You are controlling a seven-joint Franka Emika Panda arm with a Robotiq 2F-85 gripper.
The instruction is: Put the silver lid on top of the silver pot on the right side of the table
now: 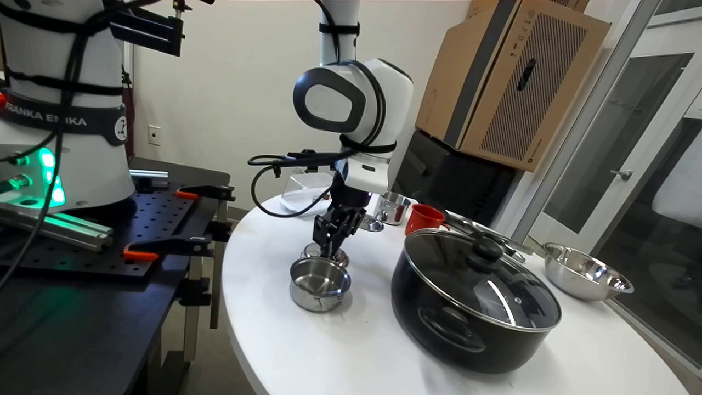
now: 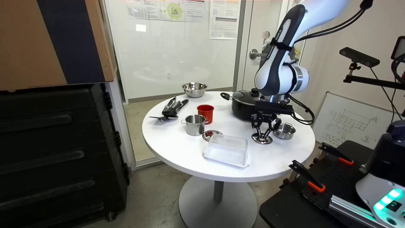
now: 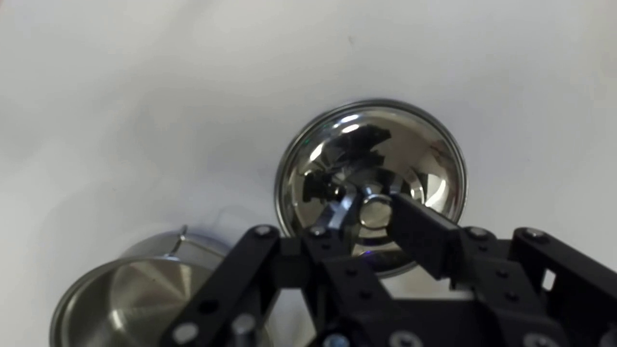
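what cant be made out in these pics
Shallow pot: wrist view, cut off by the bottom edge, partly covered by the tool.
Whether the tool grips the lid: wrist view, lost among dark reflections around its knob.
Part of the black pot: in an exterior view, behind the arm and tool.
Whiteboard: in an exterior view, writing too small to read.
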